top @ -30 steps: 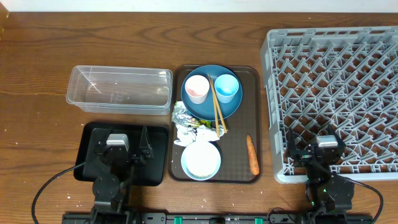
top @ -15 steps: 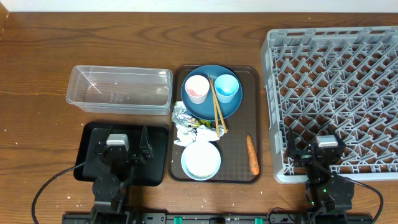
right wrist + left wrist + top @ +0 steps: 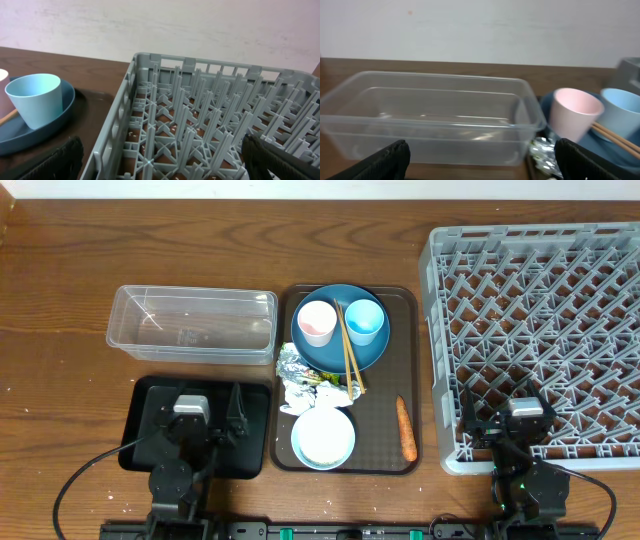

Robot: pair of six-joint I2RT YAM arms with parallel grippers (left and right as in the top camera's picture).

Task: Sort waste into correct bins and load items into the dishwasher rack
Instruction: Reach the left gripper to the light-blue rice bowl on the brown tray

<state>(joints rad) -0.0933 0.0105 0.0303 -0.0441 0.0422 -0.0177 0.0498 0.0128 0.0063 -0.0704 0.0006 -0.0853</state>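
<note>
On the brown serving tray, a blue plate (image 3: 322,351) carries a pink cup (image 3: 317,323), a blue cup (image 3: 364,322) and wooden chopsticks (image 3: 348,352). Below it lie crumpled foil (image 3: 293,366), a white tissue wad (image 3: 299,395), a green-yellow wrapper (image 3: 332,387), a light-blue bowl (image 3: 323,438) and a carrot piece (image 3: 406,428). My left gripper (image 3: 196,404) hangs open over the black tray (image 3: 146,394), facing the clear tub (image 3: 430,120). My right gripper (image 3: 503,408) stands open over the near edge of the grey dishwasher rack (image 3: 540,310). Neither holds anything.
The brown serving tray (image 3: 385,385) sits between the bins and the rack. In the left wrist view the pink cup (image 3: 574,114) and foil (image 3: 544,151) lie to the right of the tub. White specks dot the rack floor (image 3: 200,130).
The left gripper has edged very slightly to the right. Nothing else has moved.
</note>
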